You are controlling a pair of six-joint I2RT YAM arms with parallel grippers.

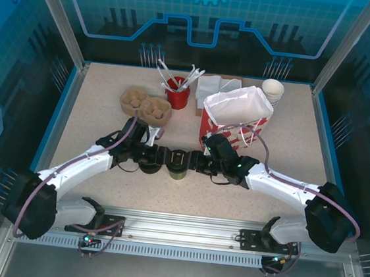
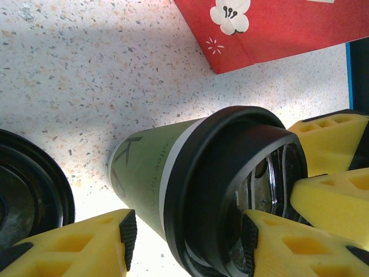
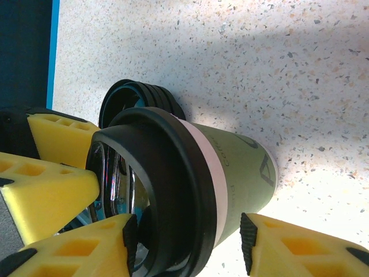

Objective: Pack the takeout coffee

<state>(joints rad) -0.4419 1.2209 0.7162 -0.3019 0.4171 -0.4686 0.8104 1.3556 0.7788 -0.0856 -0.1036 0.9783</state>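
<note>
Takeout coffee (image 1: 176,171) stands upright on the speckled surface (image 1: 94,122), about midway across and toward the near side, just in front of a red gift bag (image 1: 237,117) standing open with a white inside. From the top camera both arms reach in to it from either side, but their tips merge into one dark cluster and the spacing cannot be read.

The left wrist camera gives more. The left end effector (image 2: 188,234) has its jaws spread to either side of the takeout coffee. A sliver of bright surface shows between one black pad (image 2: 128,231) and the olive side, so it is not pinching. The same view catches the other arm's yellow fingers (image 2: 328,193) right at the top of the black lid (image 2: 230,190).

In the right wrist camera the right end effector (image 3: 187,242) straddles the cup, one pad by the lid rim and one near the base. Whether they press on it I cannot tell from this angle. A stack of black lids (image 3: 138,95) sits just beside the cup there.

The top camera adds the far things: a red cup of white utensils (image 1: 177,95), cardboard carriers (image 1: 147,105) and stacked paper cups (image 1: 272,91).
</note>
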